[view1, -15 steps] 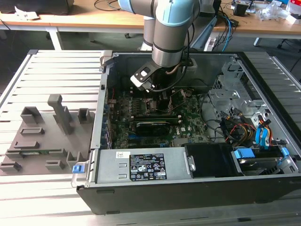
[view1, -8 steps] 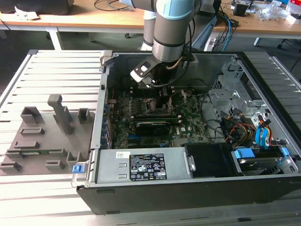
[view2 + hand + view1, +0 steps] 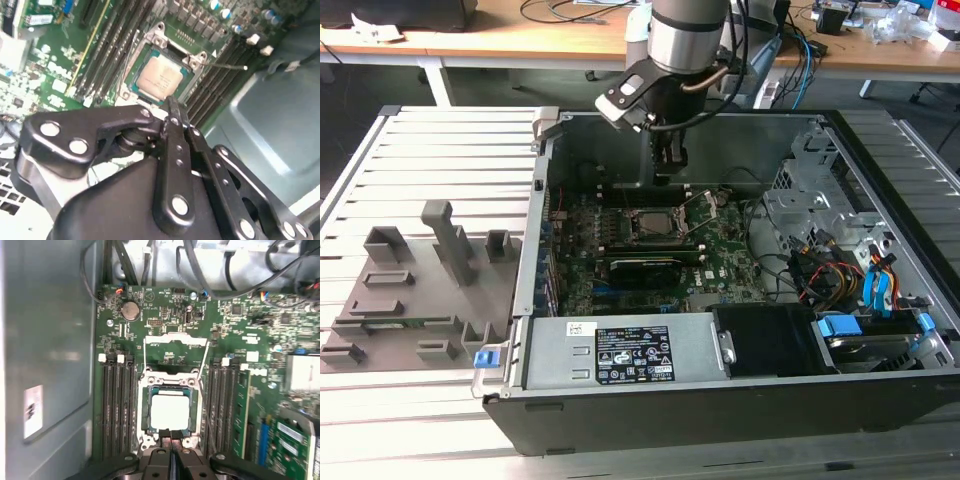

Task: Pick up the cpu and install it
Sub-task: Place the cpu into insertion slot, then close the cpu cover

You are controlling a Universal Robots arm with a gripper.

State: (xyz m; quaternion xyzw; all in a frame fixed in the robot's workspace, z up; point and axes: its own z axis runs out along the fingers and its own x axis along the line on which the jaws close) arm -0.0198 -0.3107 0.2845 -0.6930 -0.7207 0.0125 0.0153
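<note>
Your hand [image 3: 170, 432] hangs clenched, empty, over the cpu [image 3: 170, 411] seated in its socket [image 3: 144, 390] | white label [image 3: 632, 357], print illegible | slatted table [image 3: 430, 145], desks [image 3: 520, 40] behind.

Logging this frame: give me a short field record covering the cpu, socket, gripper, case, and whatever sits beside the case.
cpu: lies flat in the socket, silver top up
socket: on the green motherboard, with memory slots on both sides
gripper: over the socket's edge, fingers closed together, holding nothing; whether it touches the cpu cannot be told
case: open, lying on its side on the slatted table
fixture blocks: grey, on the table at the exterior view's left of the case
</note>
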